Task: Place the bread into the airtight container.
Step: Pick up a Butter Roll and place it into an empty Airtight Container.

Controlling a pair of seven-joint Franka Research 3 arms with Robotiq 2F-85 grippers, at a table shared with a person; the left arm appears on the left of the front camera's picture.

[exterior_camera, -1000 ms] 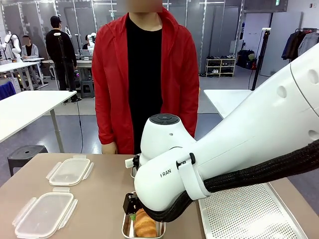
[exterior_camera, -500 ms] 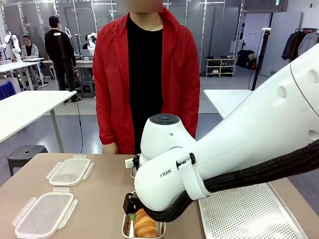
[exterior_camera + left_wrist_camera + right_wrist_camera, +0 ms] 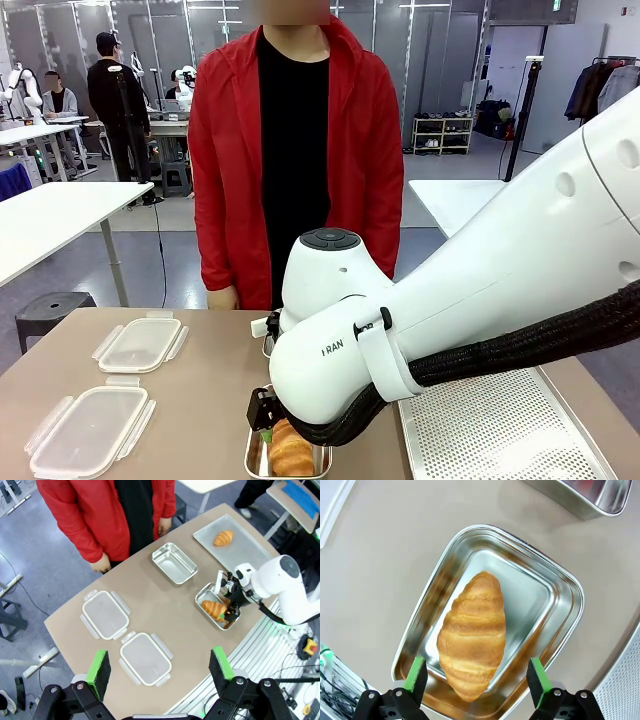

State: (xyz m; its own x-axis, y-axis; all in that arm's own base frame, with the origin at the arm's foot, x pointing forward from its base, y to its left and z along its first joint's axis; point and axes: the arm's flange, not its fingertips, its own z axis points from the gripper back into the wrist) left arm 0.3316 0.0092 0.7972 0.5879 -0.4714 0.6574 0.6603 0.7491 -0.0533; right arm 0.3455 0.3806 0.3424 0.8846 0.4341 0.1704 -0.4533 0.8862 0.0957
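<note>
Nothing clutched: holds right gripper wide open astride croissant, laid diagonally mid-frame to fit steel container.

In the left wrist view the brown tabletop is bare in the middle of the frame, between 2 clear plastic rectangular lids at lower left and 2 shiny steel rectangular pans at right. The white right arm hangs over the lower pan. A person's hand is near the table's edge at upper left.

bright even light, soft shadows, glare on the steel container, sharp focus, wrist-view edges bent.
</note>
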